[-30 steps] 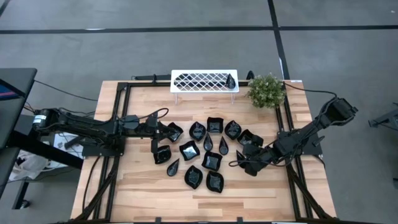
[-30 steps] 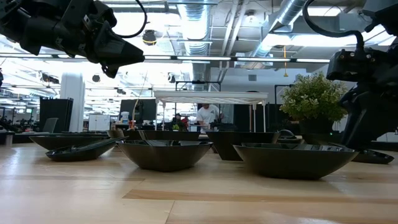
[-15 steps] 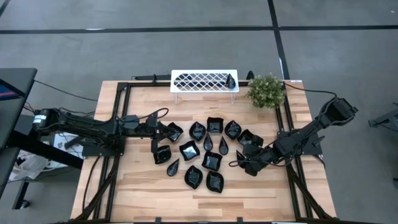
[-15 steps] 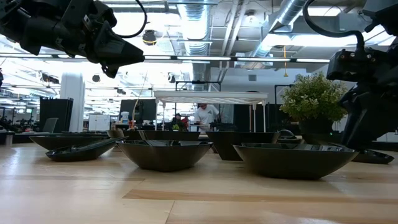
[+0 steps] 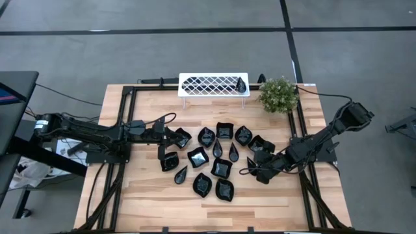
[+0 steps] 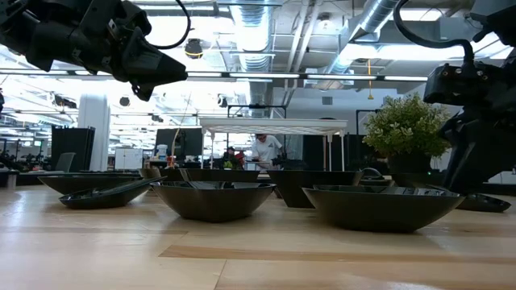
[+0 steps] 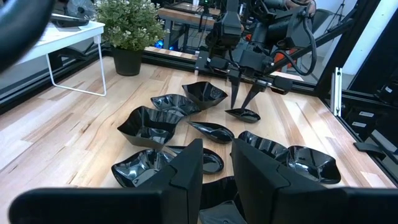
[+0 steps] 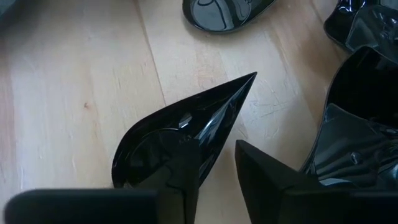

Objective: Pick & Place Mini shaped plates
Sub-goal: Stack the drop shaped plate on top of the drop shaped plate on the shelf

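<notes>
Right gripper (image 8: 214, 155) is the working tool: it sits low on the right side of the wooden table (image 5: 149, 195), fingers apart with bare wood showing in the gap, nothing clamped that I can see. Left gripper (image 7: 216, 155) waits raised over the left side of the plate cluster, fingers slightly apart and empty, so the right arm is clearly the nearer one. White lattice rack (image 5: 213, 84) stands at the back edge, well apart from the right gripper, with one dark plate already on its right end; the potted plant (image 5: 278, 94) is just beside that end. Mini shaped plates (image 5: 214, 162) lie spread mid-table between the two arms. The target looks like the teardrop plate (image 8: 180, 124), directly under the right gripper. Its long axis runs diagonally away from the fingers, pointed tip far, wide end near. One finger sits over the bowl, the other over bare wood, so the rim's straight side lies between them and a pinch there looks feasible. Obstacles: a larger wavy-edged plate (image 8: 367, 99) close on the outer finger's side, and an oval plate (image 8: 227, 12) past the tip. My guess is a straight lift clears both.
</notes>
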